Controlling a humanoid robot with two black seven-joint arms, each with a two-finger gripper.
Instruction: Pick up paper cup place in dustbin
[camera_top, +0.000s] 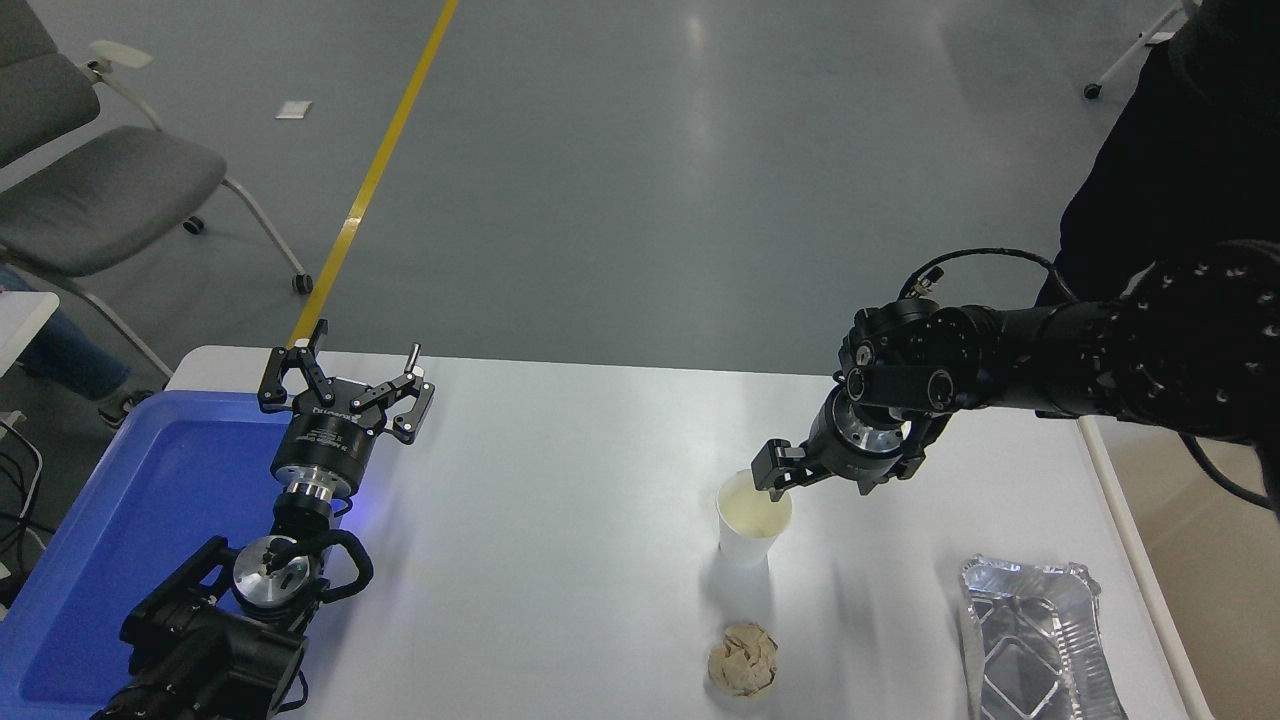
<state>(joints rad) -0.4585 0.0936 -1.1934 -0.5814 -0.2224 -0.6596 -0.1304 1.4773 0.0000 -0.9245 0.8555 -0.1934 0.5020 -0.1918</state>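
My right gripper (772, 478) hangs right at the far rim of the paper cup (752, 520), which stands upright mid-table; its fingers are apart. The dustbin (1150, 590) sits at the table's right edge. My left gripper (345, 385) sits open by the blue tray (120, 520).

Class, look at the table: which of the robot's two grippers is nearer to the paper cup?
The right gripper: it sits at the rim of the paper cup. The left gripper is parked far across the table, above the blue tray.
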